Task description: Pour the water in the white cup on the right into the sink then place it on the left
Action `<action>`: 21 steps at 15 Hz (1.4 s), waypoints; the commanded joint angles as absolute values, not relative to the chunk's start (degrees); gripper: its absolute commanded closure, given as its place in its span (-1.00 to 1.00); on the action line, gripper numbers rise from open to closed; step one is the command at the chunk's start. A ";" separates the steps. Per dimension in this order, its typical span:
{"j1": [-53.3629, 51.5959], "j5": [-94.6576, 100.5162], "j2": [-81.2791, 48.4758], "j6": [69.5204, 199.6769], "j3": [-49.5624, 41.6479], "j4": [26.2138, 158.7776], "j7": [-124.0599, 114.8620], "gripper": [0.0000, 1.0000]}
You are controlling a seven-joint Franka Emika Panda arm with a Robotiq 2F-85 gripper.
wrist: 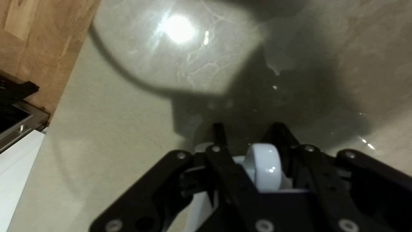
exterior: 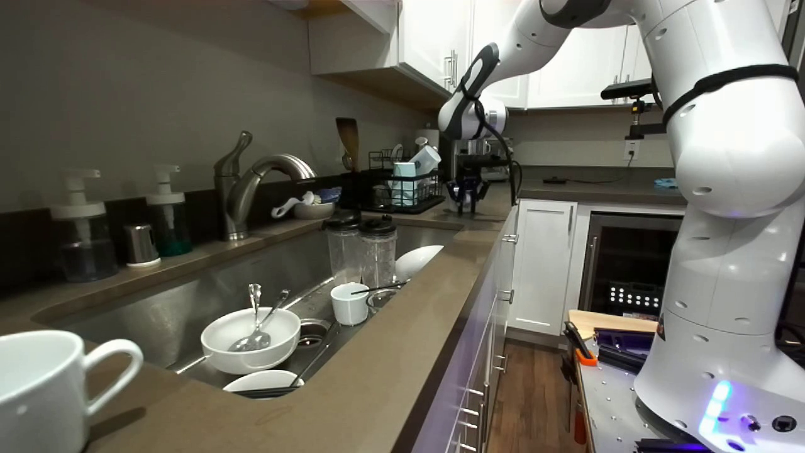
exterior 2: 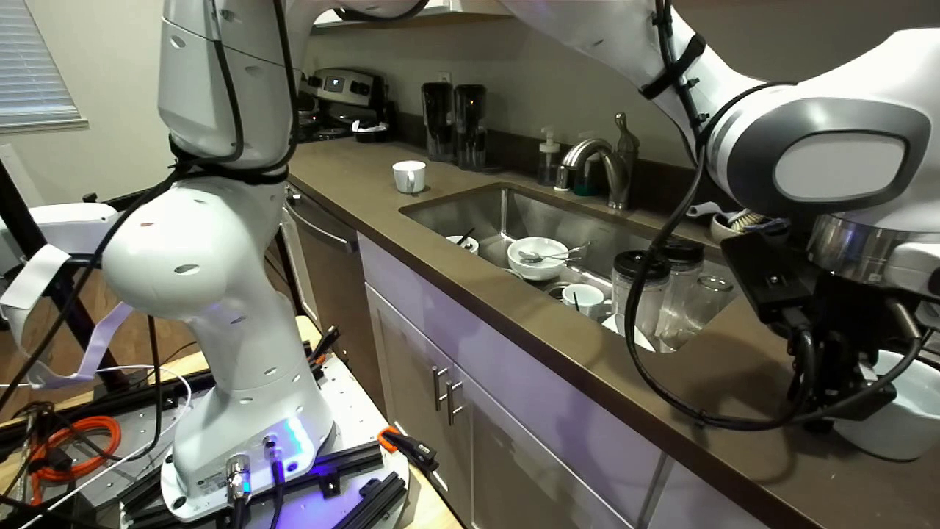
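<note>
On the counter to the right of the sink, the white cup (exterior 2: 899, 422) stands upright, cut off by the picture edge in an exterior view. What it holds inside cannot be made out. My gripper (wrist: 249, 132) is down at the cup, its two fingers on either side of the cup's handle (wrist: 267, 167). Some space shows between the handle and the right finger, so the jaws look open around it rather than clamped. Dark gripper parts hide much of the cup. The steel sink (exterior: 182, 308) lies beyond, in both exterior views.
A similar white mug (exterior 2: 405, 178) stands at the counter's far end. In the sink are a white bowl (exterior: 245, 355) with spoons, a small cup (exterior: 349, 305) and clear jars with black lids (exterior: 378, 258). A curved faucet (exterior: 239, 201) and loaded dish rack (exterior: 418, 205) line the back.
</note>
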State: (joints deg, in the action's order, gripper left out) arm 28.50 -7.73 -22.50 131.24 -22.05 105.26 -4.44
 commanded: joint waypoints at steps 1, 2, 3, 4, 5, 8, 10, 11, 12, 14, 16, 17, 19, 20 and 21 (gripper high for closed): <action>29.08 -8.53 -21.66 133.63 -21.75 106.01 -3.18 -0.45; 29.06 -8.47 -21.62 134.06 -21.77 106.04 -3.16 -0.60; 29.07 -8.44 -21.53 134.51 -21.78 106.08 -3.12 -0.72; 29.06 -8.44 -21.44 134.98 -21.79 106.14 -3.15 -0.86; 29.07 -8.44 -21.34 135.32 -21.77 106.20 -3.06 -0.85; 29.21 -8.73 -21.36 135.40 -21.61 106.13 -2.85 -0.14; 29.23 -8.78 -21.32 135.43 -21.56 106.23 -2.74 0.13; 29.20 -8.75 -21.28 135.52 -21.55 106.29 -2.71 0.26; 29.17 -8.69 -21.23 135.55 -21.57 106.32 -2.72 0.41; 29.13 -8.62 -21.08 135.60 -21.61 106.42 -2.77 0.67; 29.06 -8.47 -20.93 135.75 -21.70 106.58 -2.88 0.90; 29.06 -8.44 -20.88 135.80 -21.73 106.62 -2.89 0.93; 28.93 -8.22 -20.53 136.05 -21.87 107.06 -3.07 0.88; 28.87 -8.10 -20.29 136.28 -21.95 107.35 -3.10 0.88; 28.81 -7.99 -20.01 136.43 -22.05 107.65 -3.23 0.89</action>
State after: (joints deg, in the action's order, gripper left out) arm 28.53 -7.73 -22.26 134.42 -22.11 105.31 -4.44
